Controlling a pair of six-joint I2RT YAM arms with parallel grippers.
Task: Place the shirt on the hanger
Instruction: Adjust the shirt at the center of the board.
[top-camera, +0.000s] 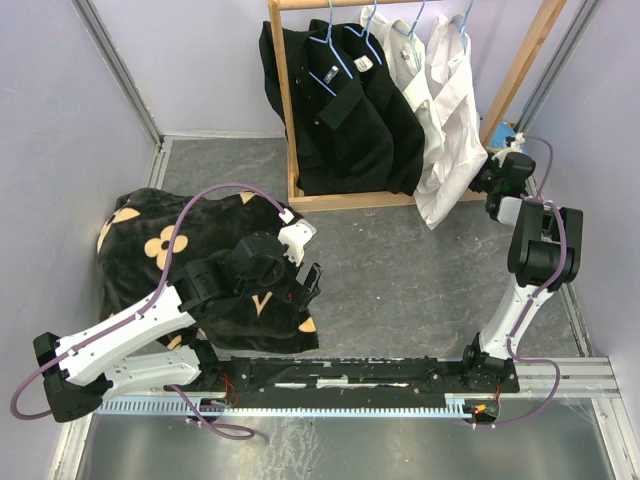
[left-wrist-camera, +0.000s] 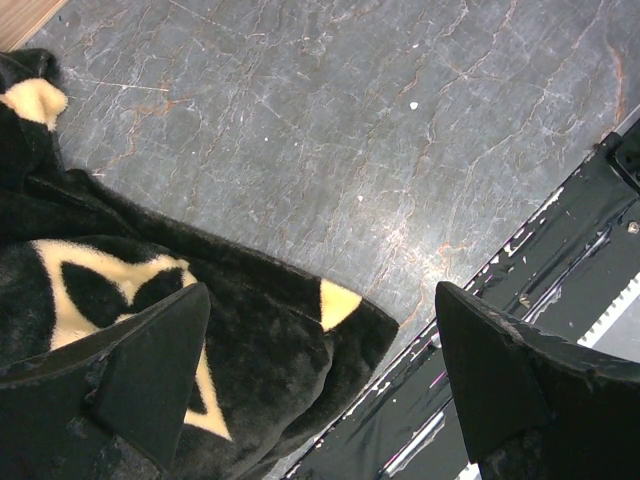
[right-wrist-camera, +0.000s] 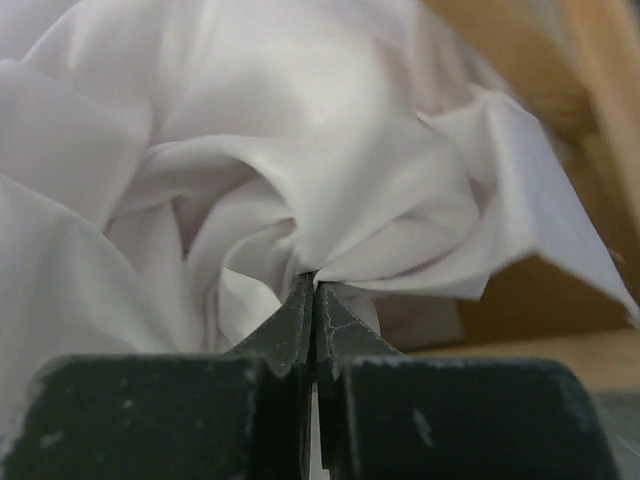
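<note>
White collared shirt (top-camera: 452, 120) was seen hanging at the right end of the wooden clothes rack (top-camera: 283, 100), at the far side of the desk (top-camera: 400, 270). Its top was carried by a light-blue wire hanger (top-camera: 463, 25), which was hooked over the rail. The lower hem was draped down to the base bar of the rack. A second white shirt (top-camera: 412, 65) was hung just beside it, and two black shirts (top-camera: 340, 110) were hung further left on the same rail.

The right end effector (top-camera: 488, 183) was reached out to the shirt's lower right edge. In the right wrist view, the right end effector (right-wrist-camera: 314, 290) was shown fully closed, with a small fold of the white fabric (right-wrist-camera: 330, 200) pinched between the fingertips. The cloth was gathered into creases radiating from the pinch point. Blurred wood of the rack was visible behind and to the right.

The left end effector (top-camera: 305, 270) was held well apart from the rack, at the near left of the desk, above the edge of a black cloth with tan flower motifs (top-camera: 150, 240). In the left wrist view, the left end effector (left-wrist-camera: 320, 290) was spread wide with nothing between its fingers. The black cloth (left-wrist-camera: 270, 330) lay below the left finger, and grey desk surface (left-wrist-camera: 350, 130) lay beyond it.
</note>
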